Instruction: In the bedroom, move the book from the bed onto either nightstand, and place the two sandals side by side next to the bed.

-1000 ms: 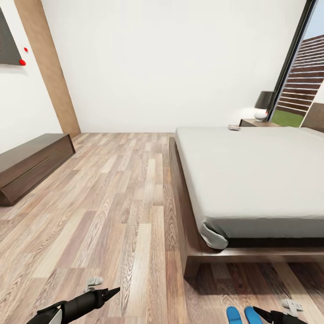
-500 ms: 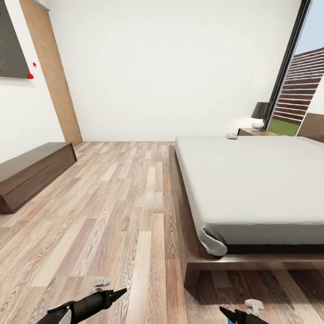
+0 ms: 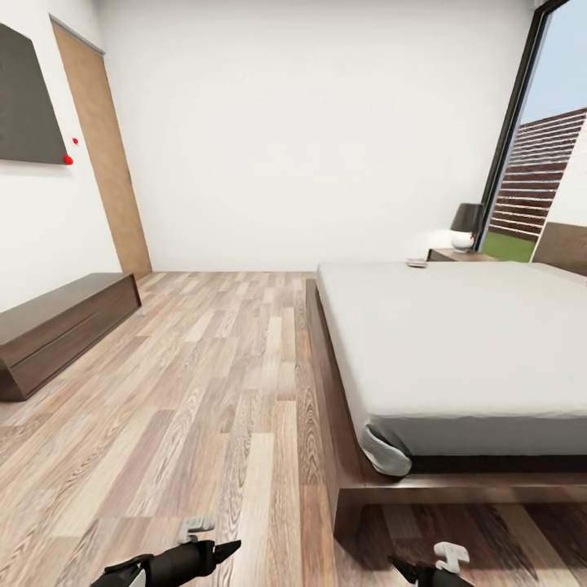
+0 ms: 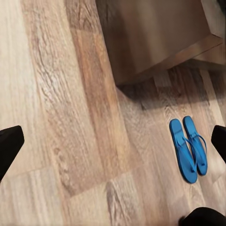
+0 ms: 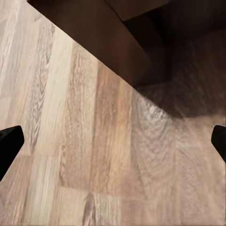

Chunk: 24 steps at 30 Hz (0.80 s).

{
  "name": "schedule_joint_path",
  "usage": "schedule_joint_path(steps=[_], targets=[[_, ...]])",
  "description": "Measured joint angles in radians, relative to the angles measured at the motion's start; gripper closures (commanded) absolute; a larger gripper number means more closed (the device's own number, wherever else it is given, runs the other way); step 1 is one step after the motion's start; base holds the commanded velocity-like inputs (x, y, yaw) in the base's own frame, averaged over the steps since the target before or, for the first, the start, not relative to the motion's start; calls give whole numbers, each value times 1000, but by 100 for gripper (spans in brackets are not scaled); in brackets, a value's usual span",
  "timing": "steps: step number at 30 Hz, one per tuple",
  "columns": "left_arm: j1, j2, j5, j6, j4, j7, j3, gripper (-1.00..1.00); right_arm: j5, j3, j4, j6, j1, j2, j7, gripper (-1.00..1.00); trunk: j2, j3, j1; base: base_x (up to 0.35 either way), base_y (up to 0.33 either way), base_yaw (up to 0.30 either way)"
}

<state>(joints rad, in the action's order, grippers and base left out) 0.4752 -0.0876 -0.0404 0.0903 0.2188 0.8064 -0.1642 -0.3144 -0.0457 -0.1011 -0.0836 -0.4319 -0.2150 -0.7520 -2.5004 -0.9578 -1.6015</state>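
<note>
Wide bare plank floor [image 3: 204,391] left of the bed [image 3: 456,350], whose frame corner juts out. Book [image 3: 417,263] at the bed's far edge by the nightstand [image 3: 456,255]. Sandals [image 4: 189,149] paired near the frame corner, ahead of left gripper [image 4: 113,141]; both it and right gripper [image 5: 113,141] spread, empty.

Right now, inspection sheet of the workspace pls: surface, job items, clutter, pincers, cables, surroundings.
Surface: wood-plank floor.
Job's things: two blue sandals lie side by side on the floor near the corner of the bed frame, seen by the left wrist camera. Small flat object, likely the book, at the far edge of the bed. Nightstand beyond it, carrying a dark-shaded lamp.
Clutter: nothing seen.
Pincers: left pincer and right pincer well above the floor; both open and empty in the wrist views.
Cables: nothing seen.
Surroundings: white walls, brown door, low dark cabinet, tall window.
</note>
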Motion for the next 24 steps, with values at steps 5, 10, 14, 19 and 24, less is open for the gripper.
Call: schedule_joint_path(steps=[5, 10, 14, 19, 24], targets=[[0, 0, 1, -6, -1, -1, 0, -100, 41, 2, 0, -2, 0, 3, 101, -100, 15, 18, 9, 0, 0, 0], [0, 0, 1, -18, -1, 0, -1, -100, 65, 2, 0, -2, 0, 3, 111, -100, 50, 34, 28, 0, 0, 0], [0, 0, 1, -24, -1, 1, -1, -100, 72, 2, 0, -2, 0, 3, 113, -100, 78, 46, 43, 0, 0, 0], [0, 0, 1, -28, -1, 1, -1, -100, 78, 2, 0, -2, 0, 3, 115, -100, 113, 62, 63, 0, 0, 0], [0, 1, 1, -29, -1, 1, -1, -100, 79, 2, 0, -2, 0, 3, 115, -100, 148, 77, 82, 0, 0, 0]])
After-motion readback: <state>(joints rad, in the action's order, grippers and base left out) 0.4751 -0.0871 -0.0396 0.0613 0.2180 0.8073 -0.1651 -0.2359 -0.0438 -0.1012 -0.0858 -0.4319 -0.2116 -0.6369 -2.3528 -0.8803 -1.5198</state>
